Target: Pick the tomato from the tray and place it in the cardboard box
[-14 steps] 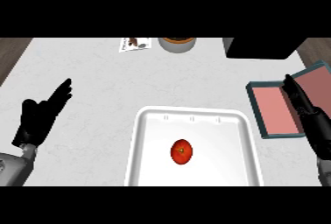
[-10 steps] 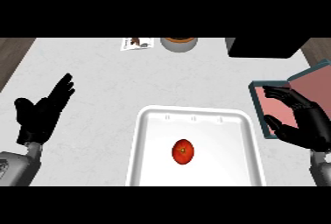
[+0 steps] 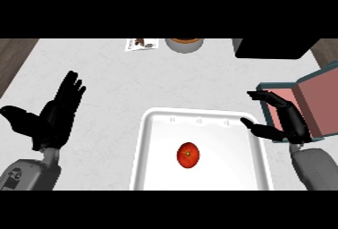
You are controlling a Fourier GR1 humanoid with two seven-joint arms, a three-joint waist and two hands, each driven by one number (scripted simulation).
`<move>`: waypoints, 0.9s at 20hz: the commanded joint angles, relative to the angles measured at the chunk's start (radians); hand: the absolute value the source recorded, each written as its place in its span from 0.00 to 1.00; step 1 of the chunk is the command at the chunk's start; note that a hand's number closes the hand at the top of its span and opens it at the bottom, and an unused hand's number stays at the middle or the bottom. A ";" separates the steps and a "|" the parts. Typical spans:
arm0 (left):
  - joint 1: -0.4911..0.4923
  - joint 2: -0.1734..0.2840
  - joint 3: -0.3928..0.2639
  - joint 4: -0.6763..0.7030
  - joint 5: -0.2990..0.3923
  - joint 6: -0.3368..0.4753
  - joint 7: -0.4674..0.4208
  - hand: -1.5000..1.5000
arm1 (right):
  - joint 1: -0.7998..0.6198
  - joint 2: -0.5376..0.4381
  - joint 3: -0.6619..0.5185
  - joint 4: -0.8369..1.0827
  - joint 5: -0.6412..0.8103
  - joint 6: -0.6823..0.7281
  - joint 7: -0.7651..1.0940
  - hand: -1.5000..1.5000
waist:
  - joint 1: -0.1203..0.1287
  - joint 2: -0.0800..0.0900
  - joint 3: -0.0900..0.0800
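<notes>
— Tomato [image 3: 188, 155] sits on the tray [image 3: 153, 147], below-left of the right hand [image 3: 285, 125], whose fingers are spread, holding nothing.
— Risk?
— It's round; an off-centre grasp could roll it. Left hand [image 3: 56, 114] rests open.

The tomato [image 3: 188, 154] lies alone in the white tray [image 3: 150, 147] with open room all around it, the right hand [image 3: 285, 124] hovers between the tray's right rim and the cardboard box [image 3: 310, 105], and bare bench [image 3: 132, 85] spreads leftward.

A tomato [image 3: 188, 155] lies in the white tray [image 3: 150, 147], the right robot hand [image 3: 285, 125] open beside its rim.
</notes>
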 commanded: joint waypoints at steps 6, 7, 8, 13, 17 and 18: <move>-0.004 0.008 0.050 -0.014 0.014 -0.017 0.023 0.50 | -0.146 -0.184 0.141 -0.036 0.186 0.201 0.063 0.00 | -0.021 -0.005 -0.003; 0.019 -0.026 0.017 -0.017 -0.007 0.009 0.010 0.50 | -0.162 -0.216 0.178 -0.062 0.195 0.273 0.103 0.00 | -0.020 -0.007 -0.004; 0.026 -0.016 0.033 -0.020 -0.005 0.008 0.003 0.50 | -0.168 -0.277 0.181 -0.078 0.179 0.365 0.106 0.00 | -0.022 -0.009 -0.004; 0.080 -0.031 0.026 -0.047 -0.013 0.005 -0.007 0.50 | -0.229 -0.269 0.236 -0.232 0.143 0.530 0.371 0.00 | -0.029 -0.011 -0.003; 0.034 -0.041 0.055 -0.027 -0.022 0.003 0.014 0.50 | -0.214 -0.161 0.234 -0.391 0.062 0.568 0.586 0.00 | -0.036 -0.008 -0.002; 0.078 -0.018 0.065 -0.095 -0.018 -0.013 0.032 0.50 | -0.203 -0.169 0.203 -0.414 0.037 0.593 0.590 0.00 | -0.030 -0.008 -0.001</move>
